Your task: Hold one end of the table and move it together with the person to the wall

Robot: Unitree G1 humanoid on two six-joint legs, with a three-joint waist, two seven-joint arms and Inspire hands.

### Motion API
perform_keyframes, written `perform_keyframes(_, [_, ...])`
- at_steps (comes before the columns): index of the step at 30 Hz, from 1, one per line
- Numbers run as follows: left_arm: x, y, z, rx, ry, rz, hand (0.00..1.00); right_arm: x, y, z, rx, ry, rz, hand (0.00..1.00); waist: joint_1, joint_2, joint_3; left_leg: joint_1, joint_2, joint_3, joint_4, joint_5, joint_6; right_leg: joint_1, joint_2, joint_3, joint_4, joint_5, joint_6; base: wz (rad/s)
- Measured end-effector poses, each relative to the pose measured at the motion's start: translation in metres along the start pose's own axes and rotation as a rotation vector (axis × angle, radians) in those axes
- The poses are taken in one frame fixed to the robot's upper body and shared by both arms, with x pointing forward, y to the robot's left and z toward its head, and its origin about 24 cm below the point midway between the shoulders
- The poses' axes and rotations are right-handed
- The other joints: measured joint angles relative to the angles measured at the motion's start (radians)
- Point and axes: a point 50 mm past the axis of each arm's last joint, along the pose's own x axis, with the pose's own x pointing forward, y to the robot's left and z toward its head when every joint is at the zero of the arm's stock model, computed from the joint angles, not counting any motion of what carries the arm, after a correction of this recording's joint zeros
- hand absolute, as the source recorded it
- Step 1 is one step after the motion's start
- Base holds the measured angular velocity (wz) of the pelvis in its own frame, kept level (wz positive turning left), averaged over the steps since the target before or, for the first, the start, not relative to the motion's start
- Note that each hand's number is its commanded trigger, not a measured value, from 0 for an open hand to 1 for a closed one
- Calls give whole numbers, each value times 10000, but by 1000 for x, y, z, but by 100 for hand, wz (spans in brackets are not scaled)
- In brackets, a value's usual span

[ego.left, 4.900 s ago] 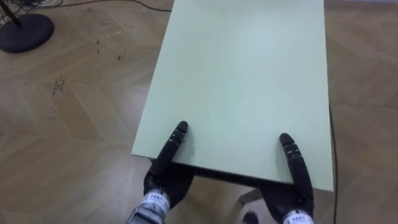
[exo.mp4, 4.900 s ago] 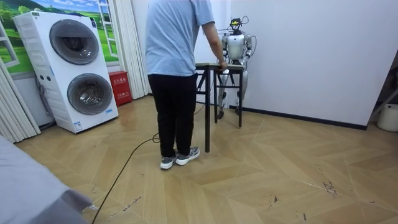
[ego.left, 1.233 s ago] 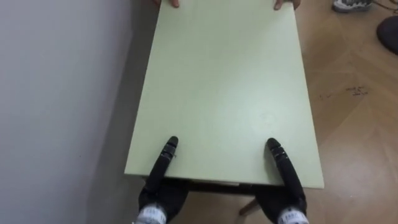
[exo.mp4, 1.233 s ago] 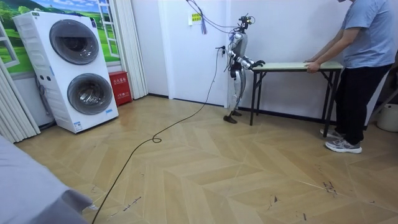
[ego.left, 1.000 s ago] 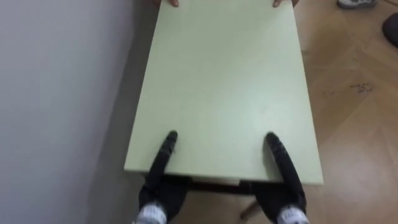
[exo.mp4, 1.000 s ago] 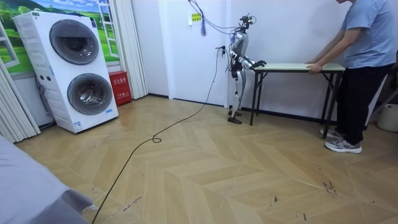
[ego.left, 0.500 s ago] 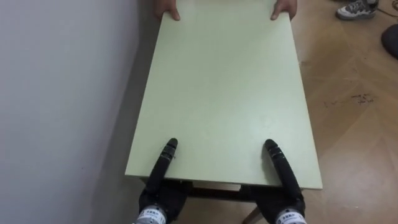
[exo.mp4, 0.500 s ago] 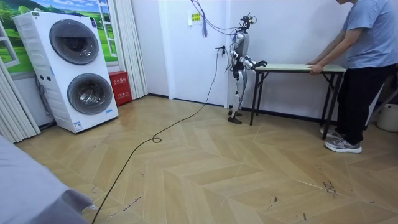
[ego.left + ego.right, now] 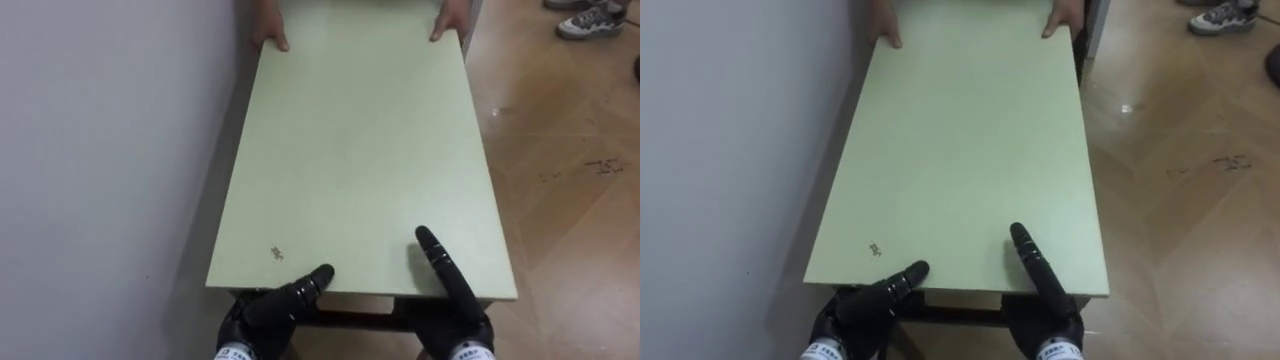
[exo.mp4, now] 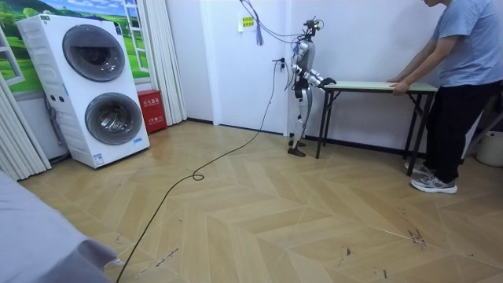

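The pale green table (image 9: 360,150) stands lengthwise against the white wall (image 9: 100,150) on my left. My right hand (image 9: 447,282) holds the near edge, thumb flat on the top and fingers under it. At the near left corner my left hand (image 9: 270,308) sits just off the edge, its fingers loose and touching only the rim. A person's two hands (image 9: 268,35) grip the far end. In the room view I stand at the table's (image 10: 369,83) left end and the person (image 10: 460,86) leans at its right end.
Wood floor runs along the table's right side, with the person's shoe (image 9: 590,20) at the far right. In the room view, stacked washing machines (image 10: 94,86) and a red box (image 10: 151,110) stand far to the left, and a white bin (image 10: 493,148) at the right edge.
My left thumb has slid off the tabletop and that hand now rests at the near edge. The right hand keeps its hold. Since the earliest frames the table went from mid-room to the wall.
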Motion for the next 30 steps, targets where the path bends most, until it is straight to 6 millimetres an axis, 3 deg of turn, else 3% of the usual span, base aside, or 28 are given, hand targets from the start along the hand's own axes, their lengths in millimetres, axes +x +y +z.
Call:
perform_keyframes(2, [0, -1, -1, -32, 20, -42, 0, 0, 0, -1, 236, 103, 219, 0, -3, -18, 16, -1, 25, -25, -25, -2, 3, 14, 21, -9, 11, 0, -1, 0])
perform_keyframes(5, [1, -2, -1, 21, 3, -142, 0, 1, -2, -2, 221, 190, 392, 0, 9, -181, 125, -10, 18, -27, 73, -2, 0, 69, 48, -21, -17, -8, -13, 0])
perform_keyframes(11, [0, -2, 3, 618, -126, -436, 0, 0, -3, -3, 199, 233, 641, 0, 1, -314, 189, -32, 2, -30, 69, 1, 2, 65, 58, -53, -138, 12, -43, 0])
perform_keyframes(16, [0, -2, 4, 671, -109, -731, 0, -1, -6, -4, 193, 350, 938, 0, -48, -446, 198, -15, 16, -20, 49, 2, 3, 62, 62, -58, -195, 20, -48, 0])
perform_keyframes(25, [-1, 0, 4, 1079, -52, -721, 0, 0, -11, -7, -115, 707, 1259, 0, -191, -495, 195, 2, 38, -38, 26, -6, -9, 153, 86, -148, -217, 19, -47, 1])
perform_keyframes(30, [-2, 2, 6, 1806, -10, -847, 0, -1, -13, -9, -1286, 1098, 1374, 0, -198, -579, 187, -55, 50, -33, 49, -6, -10, 147, 122, -146, -316, 21, -51, 0])
